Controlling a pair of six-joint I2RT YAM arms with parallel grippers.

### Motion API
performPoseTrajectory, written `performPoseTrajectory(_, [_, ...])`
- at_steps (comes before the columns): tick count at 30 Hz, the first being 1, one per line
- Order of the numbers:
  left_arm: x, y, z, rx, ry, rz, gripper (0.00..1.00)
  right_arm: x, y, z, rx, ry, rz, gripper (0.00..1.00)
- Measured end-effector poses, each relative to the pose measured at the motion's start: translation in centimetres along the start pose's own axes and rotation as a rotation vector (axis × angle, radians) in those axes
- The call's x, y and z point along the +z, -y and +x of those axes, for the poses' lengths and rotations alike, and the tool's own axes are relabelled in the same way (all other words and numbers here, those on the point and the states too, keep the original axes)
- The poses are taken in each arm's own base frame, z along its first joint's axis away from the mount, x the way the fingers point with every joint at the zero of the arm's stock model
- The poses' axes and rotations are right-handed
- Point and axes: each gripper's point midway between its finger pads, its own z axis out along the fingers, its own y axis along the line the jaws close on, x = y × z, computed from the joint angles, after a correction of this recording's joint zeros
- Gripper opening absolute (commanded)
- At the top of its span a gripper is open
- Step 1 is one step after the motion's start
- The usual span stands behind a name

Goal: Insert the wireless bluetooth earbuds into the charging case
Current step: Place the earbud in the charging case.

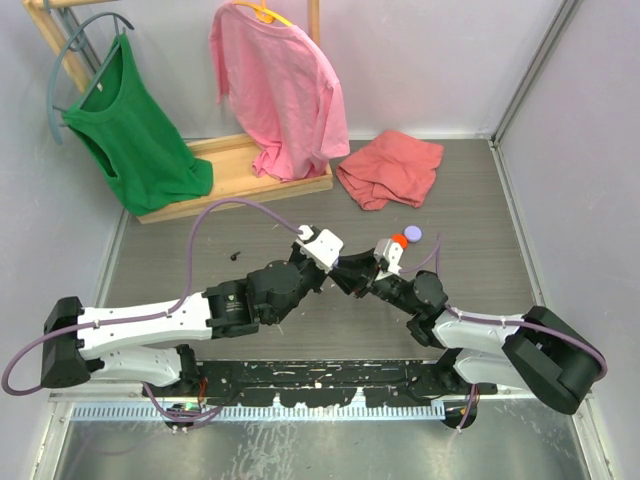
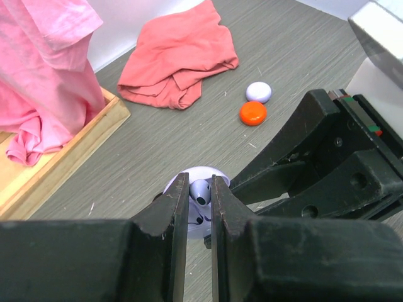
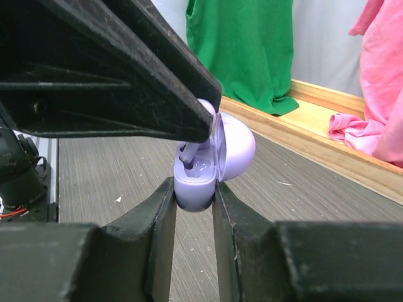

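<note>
My left gripper (image 2: 200,189) is shut on a lavender earbud (image 2: 200,192), held head up between the fingertips. My right gripper (image 3: 194,192) is shut on the base of the lavender charging case (image 3: 196,182), whose lid stands open to the right. The earbud's stem (image 3: 189,155) points down into the case's left socket. The case also shows below the earbud in the left wrist view (image 2: 198,225). In the top view both grippers meet at mid-table, left (image 1: 340,268) and right (image 1: 360,274). A tiny black bud-like thing (image 1: 236,255) lies on the table to the left.
An orange disc (image 2: 252,113) and a lavender disc (image 2: 259,92) lie beyond the grippers. A crumpled red cloth (image 1: 390,168) lies at the back. A wooden rack base (image 1: 235,180) holds a green shirt (image 1: 135,130) and a pink shirt (image 1: 280,90) at back left.
</note>
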Motion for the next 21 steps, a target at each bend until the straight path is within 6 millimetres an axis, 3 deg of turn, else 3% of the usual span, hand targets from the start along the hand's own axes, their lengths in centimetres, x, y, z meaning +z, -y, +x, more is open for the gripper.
performPoseTrajectory(21, [-0.43, 0.49, -0.04, 0.074, 0.014, 0.003, 0.07, -0.02, -0.19, -0.63, 0.006, 0.018, -0.004, 0.01])
